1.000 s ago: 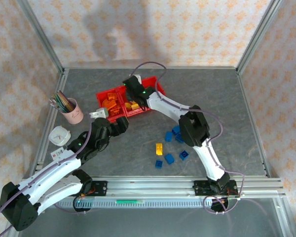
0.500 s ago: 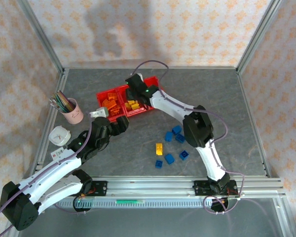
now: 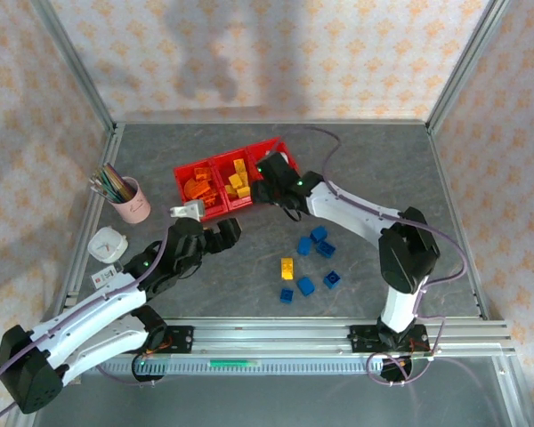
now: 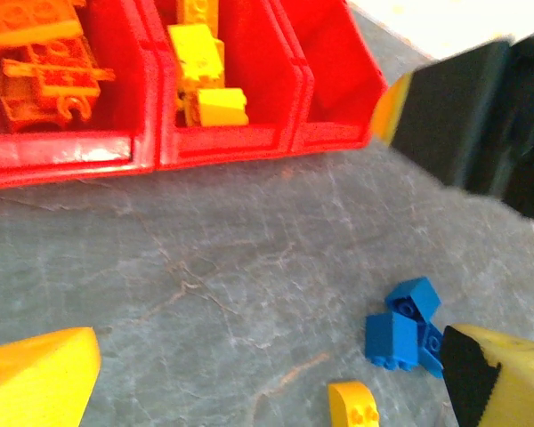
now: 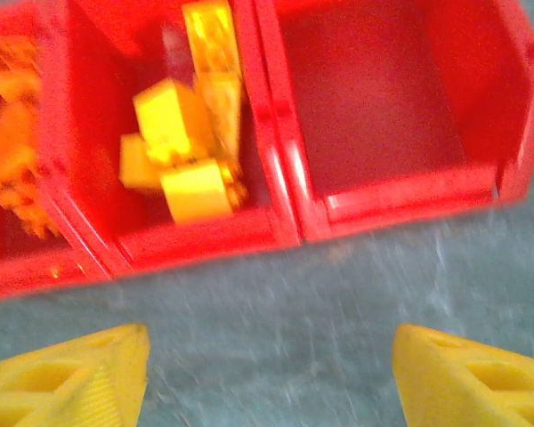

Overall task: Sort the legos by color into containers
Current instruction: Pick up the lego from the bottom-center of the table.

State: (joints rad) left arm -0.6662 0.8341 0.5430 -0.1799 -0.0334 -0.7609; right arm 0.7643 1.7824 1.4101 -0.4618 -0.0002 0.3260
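Blue bricks are the ones left out. There's a tight clump on the worktop and a few more lying closer to the arm bases, with one stray yellow brick in between. The bins sit further back. The left bin has the orange stuff, the middle bin has a pile of yellows, and the right bin is bare, so I'd guess that's where blue goes.

The right tool hovers just at the near wall of the bins, fingers spread fairly wide with nothing between them. The left tool is gaping fully wide, also empty, and aimed over the worktop between the bins and the blue clump.

What I'd worry about from here:
- The blues in that clump are touching each other. Going in with the fingers this wide could pinch two at once, or nudge one and scatter the rest.
- The stray yellow is near the blues, so a sloppy grab might carry the wrong colour along.
- Both arms are pointing into the same patch. From the left wrist, the right arm's dark body looks close, so if both go for the clump they could bump.
- The bin walls are shared, so a release over a divider could tip a blue in with the yellows.

The pencil cup is well off to the left, out of harm's way.
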